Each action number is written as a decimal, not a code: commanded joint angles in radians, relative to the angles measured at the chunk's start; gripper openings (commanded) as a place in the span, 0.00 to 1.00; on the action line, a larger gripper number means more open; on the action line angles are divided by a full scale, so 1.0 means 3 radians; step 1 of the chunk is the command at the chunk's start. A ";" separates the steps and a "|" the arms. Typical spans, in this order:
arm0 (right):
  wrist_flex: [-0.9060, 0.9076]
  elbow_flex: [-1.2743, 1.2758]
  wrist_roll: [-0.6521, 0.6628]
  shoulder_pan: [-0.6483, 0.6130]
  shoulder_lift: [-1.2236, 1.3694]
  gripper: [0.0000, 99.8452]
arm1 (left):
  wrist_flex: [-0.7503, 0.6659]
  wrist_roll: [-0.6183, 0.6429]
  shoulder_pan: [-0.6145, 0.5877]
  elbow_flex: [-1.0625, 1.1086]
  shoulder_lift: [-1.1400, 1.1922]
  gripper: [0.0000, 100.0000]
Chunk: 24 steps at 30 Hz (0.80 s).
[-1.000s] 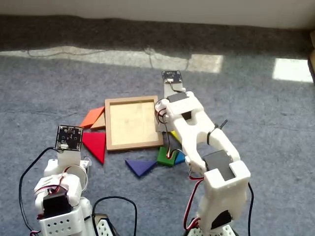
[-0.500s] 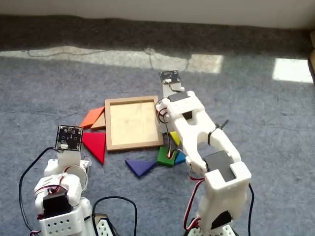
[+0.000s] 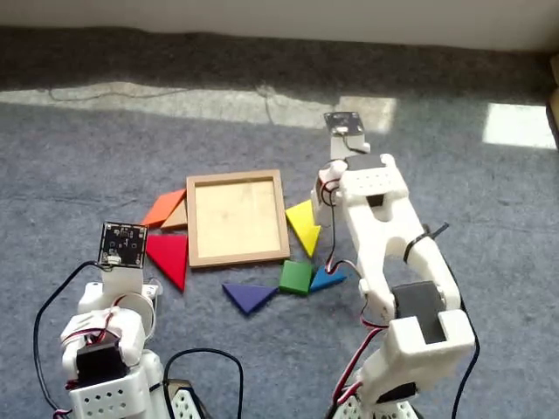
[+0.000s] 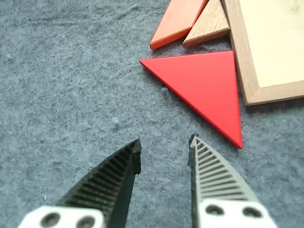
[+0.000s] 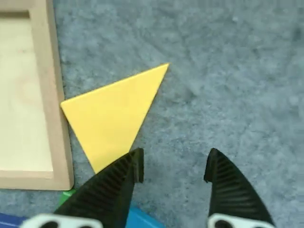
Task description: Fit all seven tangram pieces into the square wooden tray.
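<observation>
Right claw [image 5: 174, 154] parted, over carpet [image 5: 228, 71]; yellow triangle [image 5: 111, 114] perhaps touching tray [image 5: 54, 95]

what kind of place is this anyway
Probably an indoor floor or covered tabletop used as a robot workspace: grey carpet-like covering, a sunlight patch near the pale wall, and a square wooden tray beside coloured tangram pieces.

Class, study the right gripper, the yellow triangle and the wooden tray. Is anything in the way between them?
Nothing visible is. The right gripper hangs open just by the yellow triangle, with only bare carpet between. The triangle lies close beside the outer rim of the tray, and the tray floor next to it is bare.
</observation>
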 commanded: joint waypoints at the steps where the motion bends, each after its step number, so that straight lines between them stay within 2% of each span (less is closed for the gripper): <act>1: 0.0100 -0.0028 0.0015 -0.0238 -0.0228 0.21 | -0.0061 -0.0026 -0.0023 -0.0018 -0.0023 0.19; 5: 0.0069 -0.0023 0.0000 -0.0514 -0.0202 0.21 | -0.0061 -0.0026 -0.0023 -0.0018 -0.0023 0.19; 10: -0.0381 0.0079 -0.0143 -0.0534 -0.0171 0.21 | -0.0061 -0.0026 -0.0023 -0.0018 -0.0023 0.19; 18: -0.0366 0.0248 -0.0143 -0.0519 0.0217 0.21 | -0.0061 -0.0026 -0.0023 -0.0018 -0.0023 0.19; 21: -0.0299 0.0248 -0.0128 -0.0401 0.0228 0.21 | -0.0061 -0.0026 -0.0028 -0.0018 -0.0023 0.19; 24: -0.0304 0.0248 0.0189 -0.0125 0.0228 0.21 | -0.0061 -0.0026 -0.0028 -0.0018 -0.0023 0.19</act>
